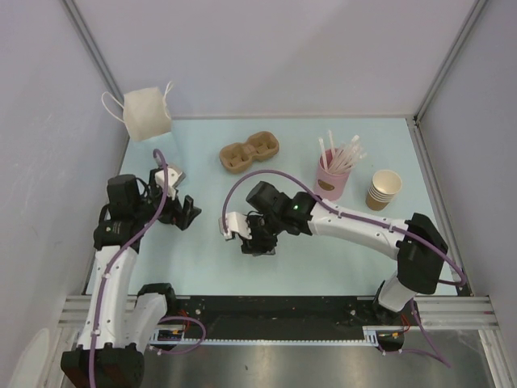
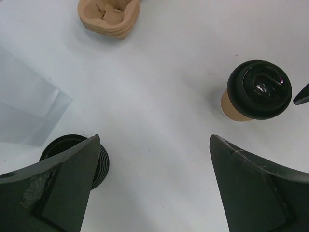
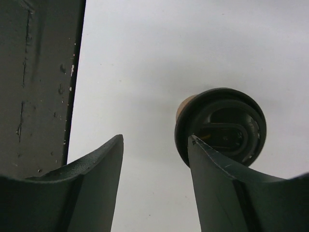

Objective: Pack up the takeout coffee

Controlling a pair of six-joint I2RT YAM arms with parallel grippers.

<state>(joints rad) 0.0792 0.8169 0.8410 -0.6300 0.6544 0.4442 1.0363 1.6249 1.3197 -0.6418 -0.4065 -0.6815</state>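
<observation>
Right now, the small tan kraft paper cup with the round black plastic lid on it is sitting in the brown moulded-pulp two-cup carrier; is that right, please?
Not quite. The small tan kraft paper cup, with the round black plastic lid on it, is not in the brown moulded-pulp two-cup carrier. It stands on the pale table, well apart from it. The left wrist view shows this.

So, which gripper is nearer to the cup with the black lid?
Right. The right gripper hangs right next to the lidded cup, partly covering its lid in its own wrist view. The left gripper is farther off, with a stretch of table between.
</observation>
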